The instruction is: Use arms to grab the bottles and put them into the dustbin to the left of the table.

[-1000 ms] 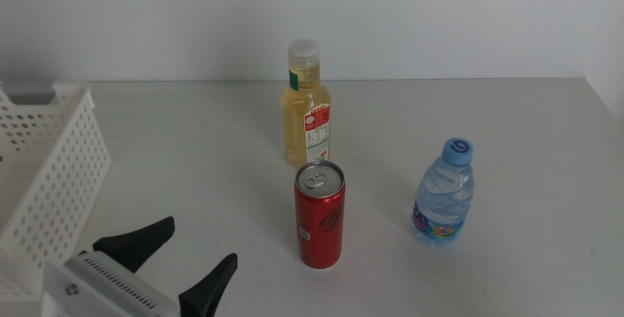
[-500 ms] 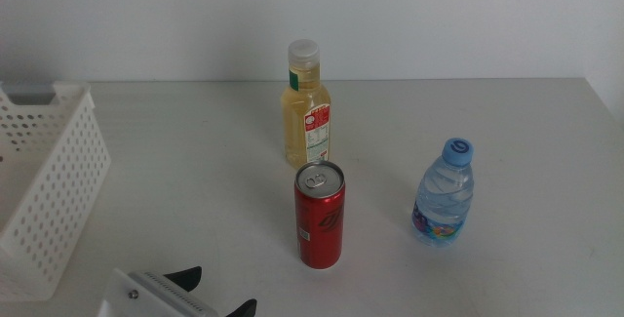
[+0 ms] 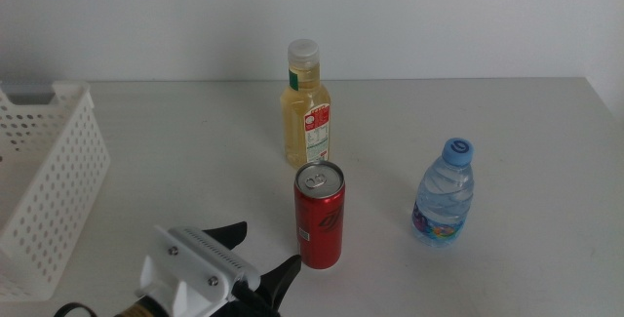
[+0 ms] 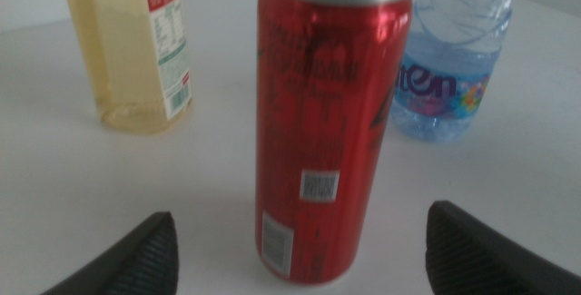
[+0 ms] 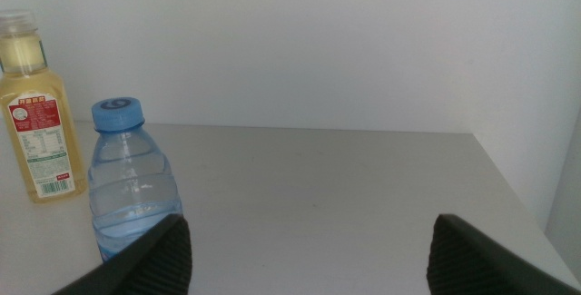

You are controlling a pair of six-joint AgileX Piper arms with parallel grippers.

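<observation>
We see the table (image 3: 175, 151), a plain off-white top against a white wall, bearing everything in the scene. At its left side stands the dustbin (image 3: 54, 195), a white perforated basket; what shows of its inside holds no bottle, though part of it lies outside the middle view. Three containers stand upright on the table and well apart from the dustbin. The bottle of yellow drink (image 3: 306, 120) is farthest back, near the wall. The red can (image 3: 320, 216) stands in front of it, nearest the camera. The water bottle (image 3: 445, 194), with a blue cap, stands to the right of the can.

The left gripper (image 3: 261, 259) comes in at the bottom edge of the middle view, just beside the can's base. Its jaws are spread wide, and in the left wrist view the can sits between them untouched. The right gripper (image 5: 304, 254) is out of the middle view; its jaws are likewise parted and empty, with the water bottle near one of them.

We judge the task barely begun: no item is grasped, and all three remain to be carried to the dustbin.
</observation>
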